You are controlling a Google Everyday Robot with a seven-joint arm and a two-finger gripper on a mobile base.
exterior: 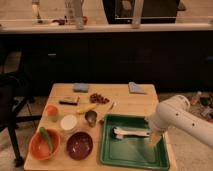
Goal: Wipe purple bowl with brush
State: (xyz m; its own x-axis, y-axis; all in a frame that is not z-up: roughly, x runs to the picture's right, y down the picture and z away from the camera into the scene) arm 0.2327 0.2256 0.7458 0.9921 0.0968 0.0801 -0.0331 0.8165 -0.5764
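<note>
The purple bowl sits at the front left of the wooden table, glossy and empty. In the green tray at the front right lies the white brush, its long handle running left to right. My gripper hangs from the white arm over the tray's right side, just past the right end of the brush. It is open, and nothing shows between its fingers. The bowl is well to its left.
An orange bowl holding a green item sits left of the purple bowl. Behind them are a white round container, an orange cup, a banana and a metal cup. Two blue cloths lie at the back.
</note>
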